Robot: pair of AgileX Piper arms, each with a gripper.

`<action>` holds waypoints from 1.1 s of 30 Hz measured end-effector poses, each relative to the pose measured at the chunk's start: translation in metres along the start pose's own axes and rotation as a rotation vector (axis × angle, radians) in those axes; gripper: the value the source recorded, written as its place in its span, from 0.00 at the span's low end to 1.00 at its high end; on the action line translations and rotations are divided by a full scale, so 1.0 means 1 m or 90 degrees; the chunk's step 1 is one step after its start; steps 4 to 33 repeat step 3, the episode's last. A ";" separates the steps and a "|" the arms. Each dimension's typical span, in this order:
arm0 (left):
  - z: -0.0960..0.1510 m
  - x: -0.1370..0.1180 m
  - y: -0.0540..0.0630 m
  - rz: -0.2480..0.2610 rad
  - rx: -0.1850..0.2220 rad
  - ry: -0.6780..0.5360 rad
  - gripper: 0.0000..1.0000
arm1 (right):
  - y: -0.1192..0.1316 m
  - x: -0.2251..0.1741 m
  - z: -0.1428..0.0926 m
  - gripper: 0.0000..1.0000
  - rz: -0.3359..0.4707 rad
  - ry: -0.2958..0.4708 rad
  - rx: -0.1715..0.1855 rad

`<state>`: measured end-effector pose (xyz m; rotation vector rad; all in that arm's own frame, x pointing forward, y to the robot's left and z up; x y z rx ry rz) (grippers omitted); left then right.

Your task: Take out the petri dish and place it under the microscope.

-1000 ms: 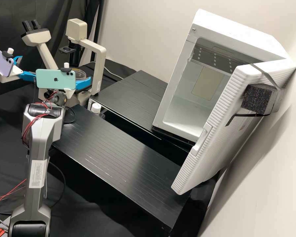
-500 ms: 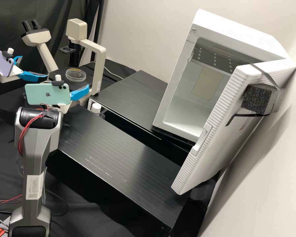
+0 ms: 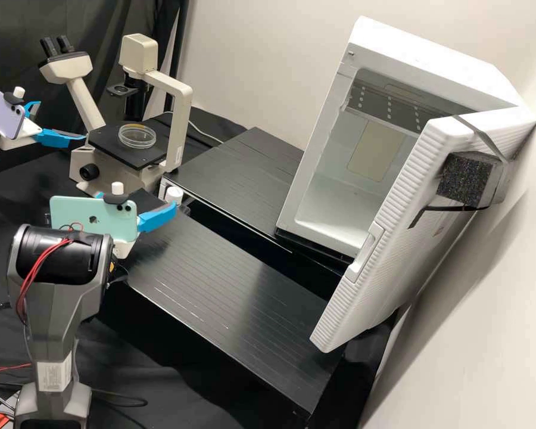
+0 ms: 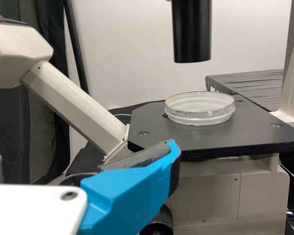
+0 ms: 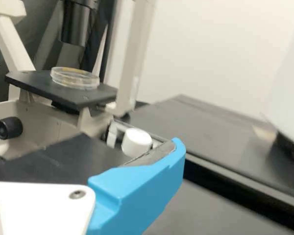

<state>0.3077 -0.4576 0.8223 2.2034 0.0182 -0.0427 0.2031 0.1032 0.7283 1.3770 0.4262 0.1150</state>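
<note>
The white left gripper (image 3: 61, 121), blue fingers spread wide, is beside the flat black microscope stage (image 3: 110, 150) at upper left of the high view. The white right gripper (image 3: 138, 199), its blue fingers also wide apart, is left of centre, near the ribbed black platform's (image 3: 220, 280) upper end. The clear round petri dish (image 3: 137, 137) lies flat on the stage, inside its edges; a gap separates it from the black lens barrel (image 4: 192, 34) above. At upper right, the white box-shaped incubator (image 3: 423, 50) has its ribbed white door (image 3: 393, 238) swung open.
</note>
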 end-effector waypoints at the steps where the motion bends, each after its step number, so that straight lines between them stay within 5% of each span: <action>1: 0.000 0.000 0.000 0.000 0.000 0.000 1.00 | 0.001 -0.005 0.003 1.00 -0.002 -0.003 0.008; 3: 0.000 0.000 0.000 0.000 0.000 0.000 1.00 | 0.003 -0.013 0.006 1.00 -0.003 -0.004 0.021; 33: 0.000 0.000 0.000 0.000 0.000 0.000 1.00 | 0.003 -0.013 0.006 1.00 -0.003 -0.004 0.021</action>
